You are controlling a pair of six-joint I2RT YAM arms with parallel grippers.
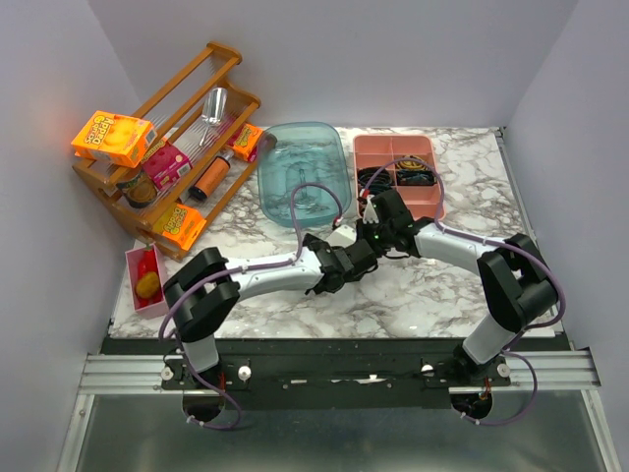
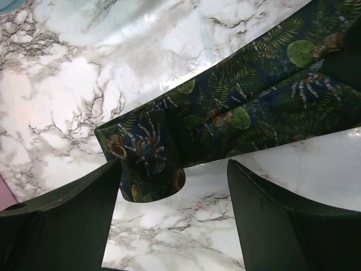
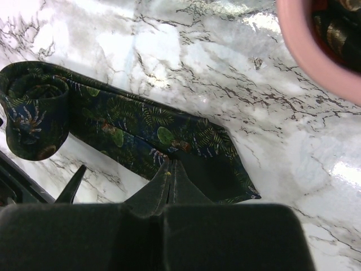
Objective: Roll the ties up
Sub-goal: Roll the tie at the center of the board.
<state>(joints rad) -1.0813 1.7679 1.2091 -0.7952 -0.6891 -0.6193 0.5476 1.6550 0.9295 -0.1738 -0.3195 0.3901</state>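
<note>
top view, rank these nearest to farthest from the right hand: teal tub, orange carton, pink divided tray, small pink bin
1. pink divided tray, back right
2. teal tub, back centre
3. small pink bin, left edge, near side
4. orange carton, far back left

Tie lying on table centre, rolled end at left, tub behind it, tray right of tub, rack at back left corner

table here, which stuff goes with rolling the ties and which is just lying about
Job: fern-print tie, one end rolled; left gripper; right gripper; pink divided tray.
Lying about: teal tub; wooden rack; small pink bin.
</note>
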